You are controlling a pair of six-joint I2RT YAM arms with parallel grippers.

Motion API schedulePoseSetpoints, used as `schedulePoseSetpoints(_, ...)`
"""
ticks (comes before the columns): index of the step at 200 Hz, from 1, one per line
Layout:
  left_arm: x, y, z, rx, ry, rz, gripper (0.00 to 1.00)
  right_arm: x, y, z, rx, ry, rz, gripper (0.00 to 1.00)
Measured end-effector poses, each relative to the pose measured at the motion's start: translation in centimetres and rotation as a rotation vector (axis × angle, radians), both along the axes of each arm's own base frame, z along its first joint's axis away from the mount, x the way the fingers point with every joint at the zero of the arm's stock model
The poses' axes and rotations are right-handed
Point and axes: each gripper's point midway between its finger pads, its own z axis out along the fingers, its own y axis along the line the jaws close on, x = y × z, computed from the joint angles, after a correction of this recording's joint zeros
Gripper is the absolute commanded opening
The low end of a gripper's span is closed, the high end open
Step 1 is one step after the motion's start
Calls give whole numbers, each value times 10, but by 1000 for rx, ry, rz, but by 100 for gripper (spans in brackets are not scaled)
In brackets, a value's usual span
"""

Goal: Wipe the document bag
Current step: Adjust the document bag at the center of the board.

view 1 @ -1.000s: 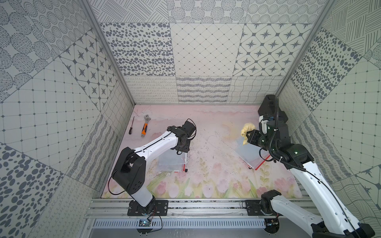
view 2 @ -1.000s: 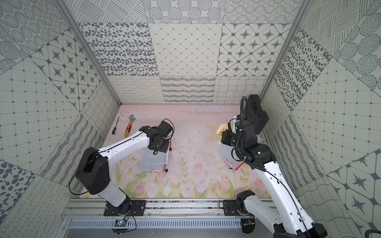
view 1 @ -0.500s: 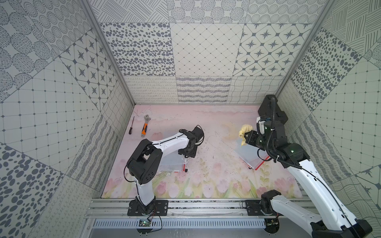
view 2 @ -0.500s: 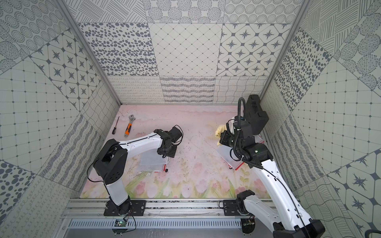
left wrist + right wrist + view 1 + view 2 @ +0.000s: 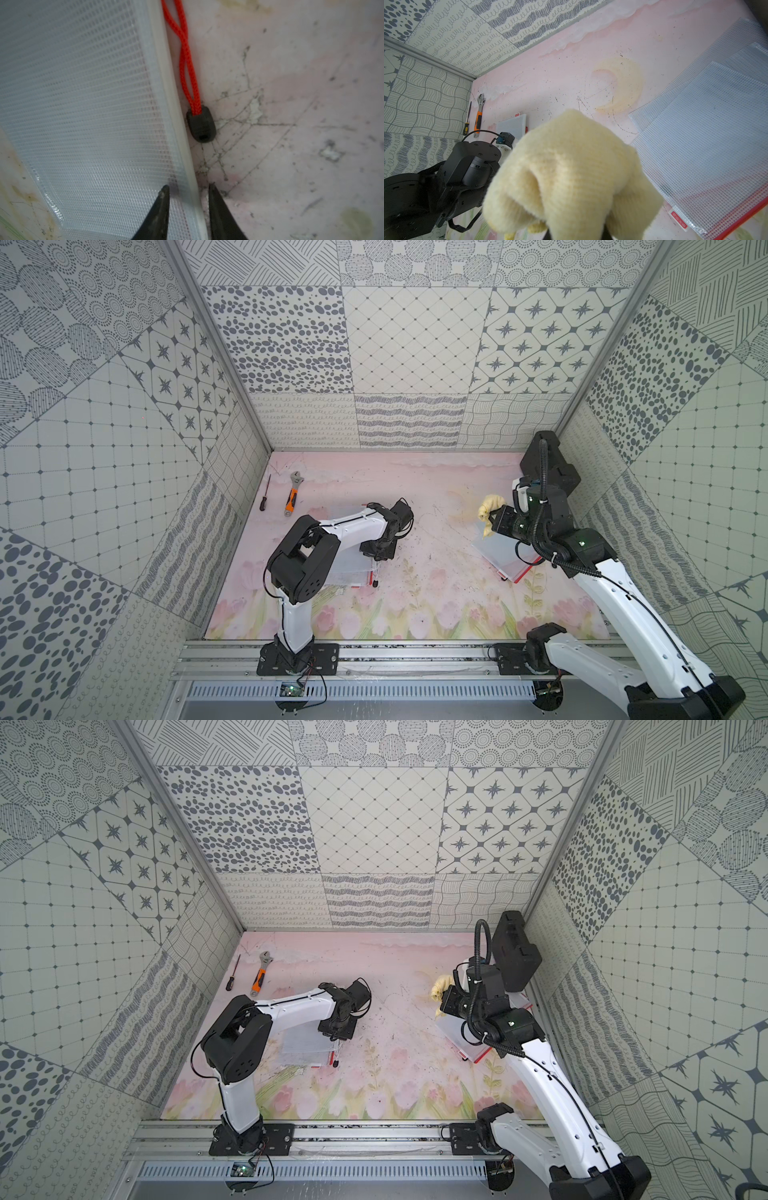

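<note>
A translucent mesh document bag (image 5: 347,570) (image 5: 303,1050) (image 5: 83,93) with a red zip edge lies flat on the pink mat, left of centre. My left gripper (image 5: 189,186) (image 5: 376,549) points down at its white edge strip. One finger rests over the mesh and the other over the mat, and a narrow gap shows beside the strip. The red zip cord (image 5: 187,62) ends in a black pull (image 5: 201,124) by the edge. My right gripper (image 5: 492,517) (image 5: 575,232) is shut on a fluffy yellow cloth (image 5: 487,506) (image 5: 439,986) (image 5: 571,170). It hangs above the far corner of a second pile of document bags (image 5: 505,556) (image 5: 706,135).
An orange-handled wrench (image 5: 292,497) and a screwdriver (image 5: 265,497) lie at the back left by the wall. A black case (image 5: 548,464) stands at the back right corner. The patterned walls close in on three sides and a metal rail (image 5: 395,659) runs along the front.
My left arm has swung its elbow forward and carried the gripper right to the bag's zip edge, and its jaws have narrowed. The right arm with the cloth has barely shifted.
</note>
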Motion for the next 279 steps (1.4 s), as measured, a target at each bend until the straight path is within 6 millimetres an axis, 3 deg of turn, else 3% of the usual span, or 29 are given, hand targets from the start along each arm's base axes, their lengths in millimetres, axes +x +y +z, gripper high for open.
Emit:
schedulePoseSetpoints(62,1,2,6,31,-13,-6,0,1,0,-3,-1,5,0,0)
schedulePoseSetpoints(105,7,-12,30,0,-48,-26,0,1,2,-4,4,6,7,0)
schedulePoseSetpoints(127,15,-32,60,-54,-101,-54,0,0,2,-8,3,14,8,0)
schedulePoseSetpoints(158,22,-78,122,-240,-191,-130,0,0,-2,-8,-9,9,-8,0)
schedulePoseSetpoints(188,15,-131,179,-566,-232,-202,0,0,-9,-5,-27,-7,-44,0)
schedulePoseSetpoints(215,9,-161,208,-881,-243,-190,0,-1,-12,-7,-36,-1,-56,0)
schedulePoseSetpoints(242,14,-154,193,-1065,-211,-79,0,0,-11,-9,-32,7,-53,0)
schedulePoseSetpoints(279,4,-124,120,-1098,-82,88,0,6,-2,-27,-36,74,-23,0)
